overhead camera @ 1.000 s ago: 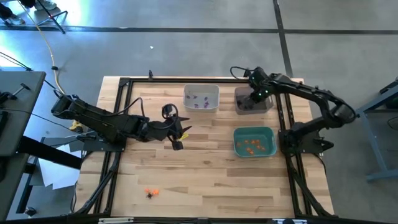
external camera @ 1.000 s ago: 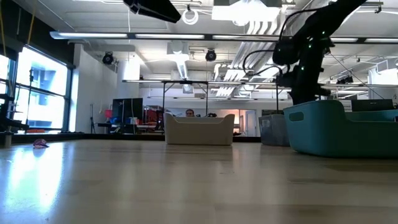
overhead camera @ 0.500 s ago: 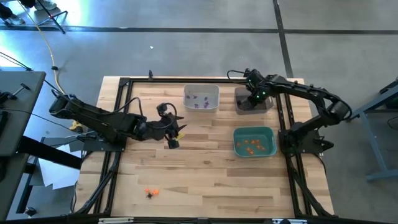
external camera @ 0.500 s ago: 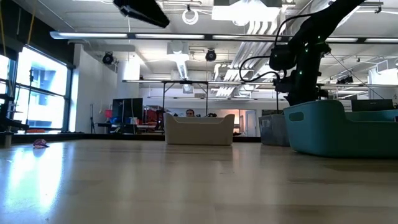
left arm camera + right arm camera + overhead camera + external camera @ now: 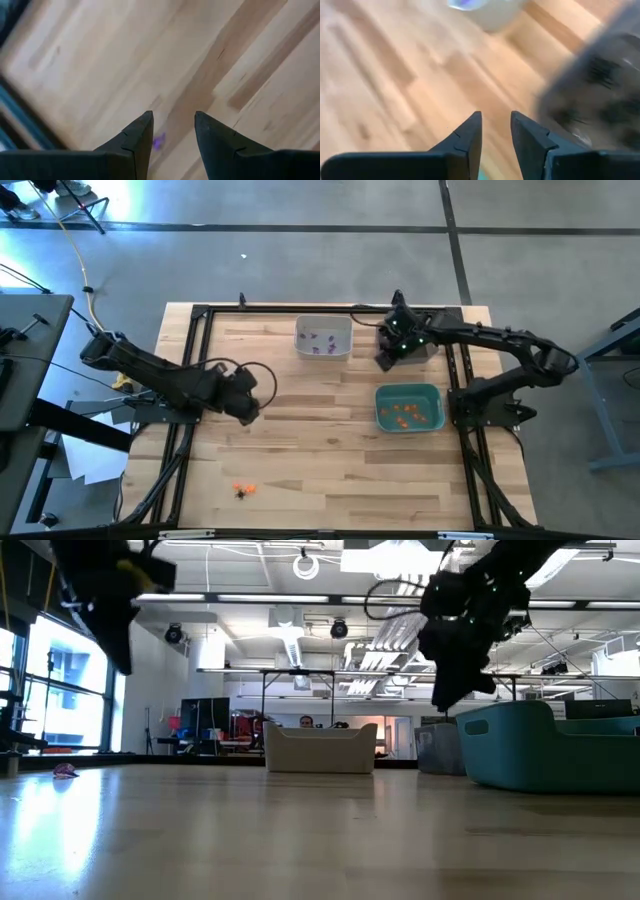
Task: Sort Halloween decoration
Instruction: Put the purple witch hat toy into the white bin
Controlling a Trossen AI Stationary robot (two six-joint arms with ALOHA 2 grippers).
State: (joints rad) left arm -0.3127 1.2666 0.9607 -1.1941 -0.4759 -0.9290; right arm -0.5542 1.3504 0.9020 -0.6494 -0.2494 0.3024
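Above bare wood, left hand (image 5: 172, 131) empty.

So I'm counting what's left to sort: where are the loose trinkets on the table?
In the high view, a few orange and black trinkets lie together near the table's front edge on the left side, well clear of the teal bin.

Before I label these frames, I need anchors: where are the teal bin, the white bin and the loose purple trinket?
teal bin (image 5: 379, 406): high view, on its left rim.
white bin (image 5: 323, 323): high view, on its far rim.
purple trinket (image 5: 158, 141): left wrist view, on its body, on the table.
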